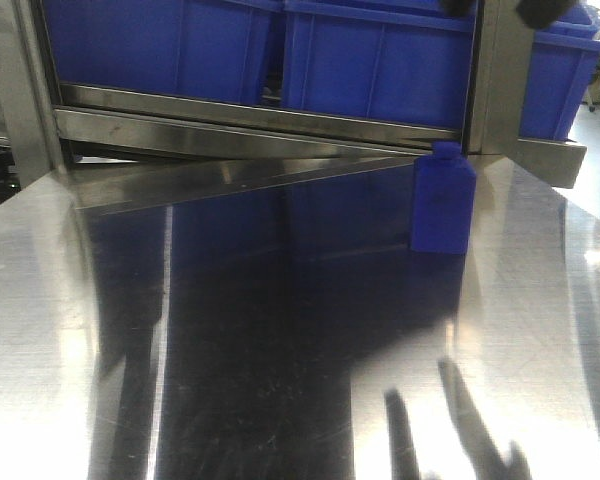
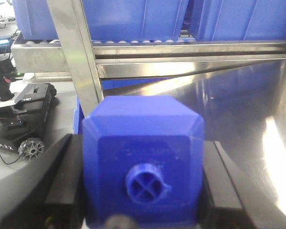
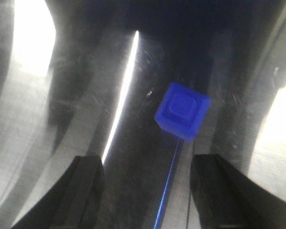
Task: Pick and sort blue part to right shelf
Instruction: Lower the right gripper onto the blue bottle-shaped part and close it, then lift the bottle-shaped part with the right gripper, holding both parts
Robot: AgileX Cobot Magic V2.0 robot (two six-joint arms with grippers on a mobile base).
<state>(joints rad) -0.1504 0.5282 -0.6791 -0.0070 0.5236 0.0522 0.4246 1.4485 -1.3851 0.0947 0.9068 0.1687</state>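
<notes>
My left gripper (image 2: 142,143) is shut on a blue part (image 2: 143,162), a blocky bottle shape whose round cap faces the camera; black fingers (image 2: 62,181) press both its sides. A second blue part (image 1: 442,200) stands upright on the steel table beside the rack's post. From above it shows as a blue square (image 3: 182,117), just ahead of my open right gripper (image 3: 145,164) and slightly right of its centre, with nothing between the fingers. The right shelf (image 1: 260,125) is a brushed-steel rack with roller tracks (image 2: 133,42) under the bins.
Large blue bins (image 1: 380,60) sit on the rack. A steel upright post (image 1: 500,90) rises just right of the standing part, another (image 2: 81,62) ahead of the left gripper. The shiny table (image 1: 280,330) reflects heavily. A small wheeled device (image 2: 24,119) stands left, off the table.
</notes>
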